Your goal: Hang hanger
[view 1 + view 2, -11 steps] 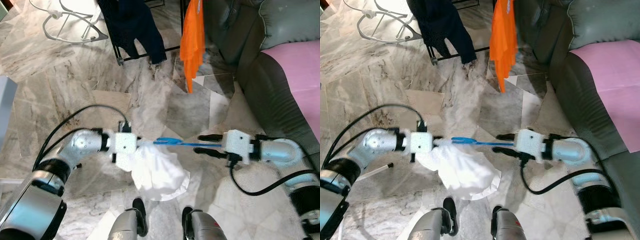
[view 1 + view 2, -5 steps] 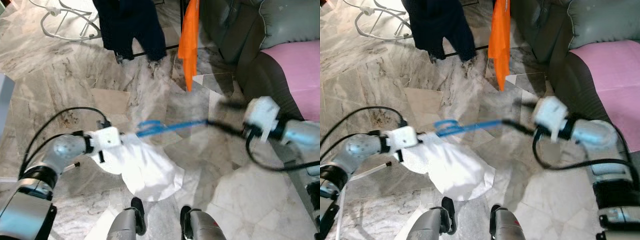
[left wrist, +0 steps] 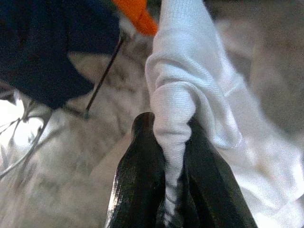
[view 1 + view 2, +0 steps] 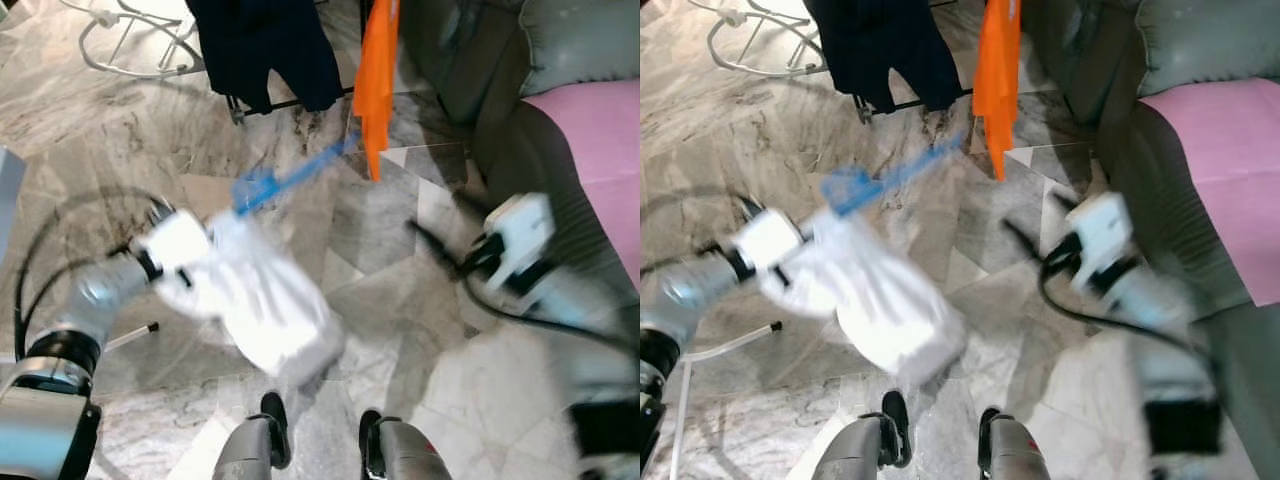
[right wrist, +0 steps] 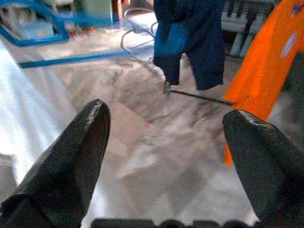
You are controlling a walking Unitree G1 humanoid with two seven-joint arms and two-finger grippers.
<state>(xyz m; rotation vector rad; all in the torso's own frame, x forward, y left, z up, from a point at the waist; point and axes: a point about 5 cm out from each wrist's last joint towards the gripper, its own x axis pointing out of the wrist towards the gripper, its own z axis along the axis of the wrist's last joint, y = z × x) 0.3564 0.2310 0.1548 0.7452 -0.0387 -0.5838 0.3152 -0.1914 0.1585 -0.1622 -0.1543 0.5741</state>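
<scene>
A white garment [image 4: 262, 300] hangs on a blue hanger [image 4: 290, 180] whose bar slants up toward the clothes rack. My left gripper [image 4: 195, 250] is shut on a bunched fold of the garment [image 3: 176, 109], its black fingers [image 3: 135, 180] pinching the cloth from both sides. My right gripper [image 4: 428, 240] is blurred, off to the right and apart from the hanger. Its fingers [image 5: 71, 156] stand wide open with nothing between them. The right wrist view takes in the hanger's blue bar [image 5: 71, 59] and the garment [image 5: 19, 109].
An orange garment [image 4: 378, 80] and a dark navy one [image 4: 262, 50] hang from a rack with a black foot bar [image 4: 290, 103] ahead. A grey sofa [image 4: 540, 170] with a pink cover [image 4: 600, 130] lines the right. A white wire stand [image 4: 130, 45] sits far left.
My left arm has swung the garment and hanger up and leftward, toward the rack. The right gripper has come away from the hanger's end and drawn back to the right.
</scene>
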